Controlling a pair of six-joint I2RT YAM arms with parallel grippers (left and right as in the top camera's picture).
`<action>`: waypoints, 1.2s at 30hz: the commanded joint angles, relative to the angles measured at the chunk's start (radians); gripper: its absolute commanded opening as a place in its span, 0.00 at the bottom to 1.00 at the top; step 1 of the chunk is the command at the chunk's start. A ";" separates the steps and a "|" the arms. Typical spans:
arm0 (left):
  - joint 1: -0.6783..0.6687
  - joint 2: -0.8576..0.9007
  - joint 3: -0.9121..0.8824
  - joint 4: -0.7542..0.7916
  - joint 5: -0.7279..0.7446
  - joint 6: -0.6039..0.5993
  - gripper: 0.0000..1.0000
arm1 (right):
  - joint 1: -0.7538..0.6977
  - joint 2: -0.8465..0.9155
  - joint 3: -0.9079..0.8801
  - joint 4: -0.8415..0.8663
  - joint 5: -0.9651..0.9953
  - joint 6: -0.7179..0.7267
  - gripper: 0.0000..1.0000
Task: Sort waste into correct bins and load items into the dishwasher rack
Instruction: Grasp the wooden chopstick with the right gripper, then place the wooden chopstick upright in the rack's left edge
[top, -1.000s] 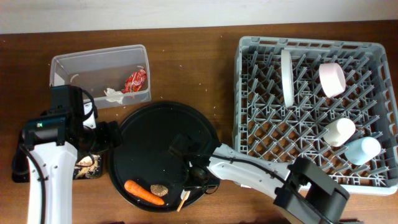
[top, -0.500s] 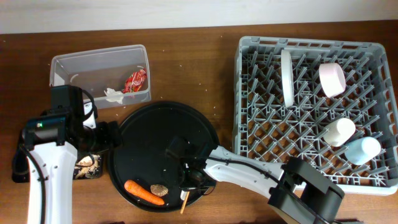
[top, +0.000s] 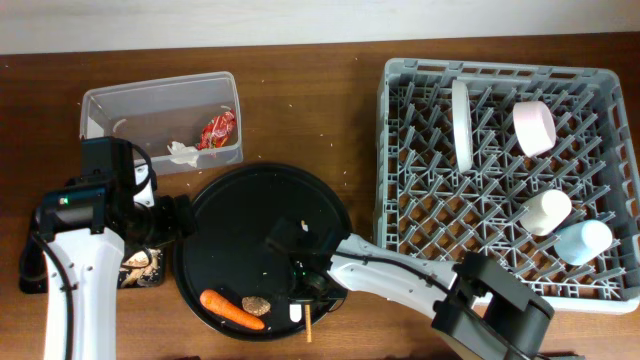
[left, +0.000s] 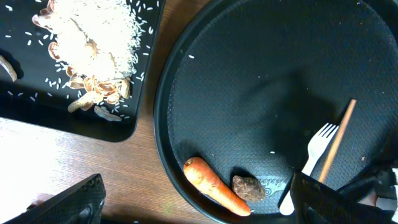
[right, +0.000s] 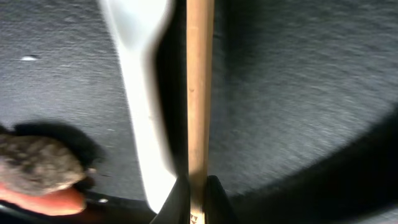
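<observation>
Right wrist: stick (right: 199, 93) in right gripper (right: 198, 190)

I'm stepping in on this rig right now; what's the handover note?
Left hand open, empty, by the shallow black tray. Right hand shut on the stick, on the round tray, fork beside it.
Done: wrapper and napkin in the clear tub; grains in the black tray; plate, bowl, white cup and blue cup in the rack.
To do: carrot and brown piece to bin; fork and stick to rack.

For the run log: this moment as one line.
right gripper: shut on stick | fork: beside it, round tray | left gripper: open | carrot: same tray
</observation>
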 joint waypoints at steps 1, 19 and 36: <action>0.004 0.002 -0.006 -0.001 0.000 -0.002 0.95 | -0.065 -0.033 0.066 -0.092 0.083 -0.051 0.04; 0.004 0.002 -0.006 0.002 0.000 -0.002 0.95 | -0.553 -0.231 0.219 -0.470 0.237 -0.465 0.04; 0.004 0.002 -0.006 -0.001 0.000 -0.002 0.95 | -0.553 -0.204 0.082 -0.280 0.240 -0.487 0.44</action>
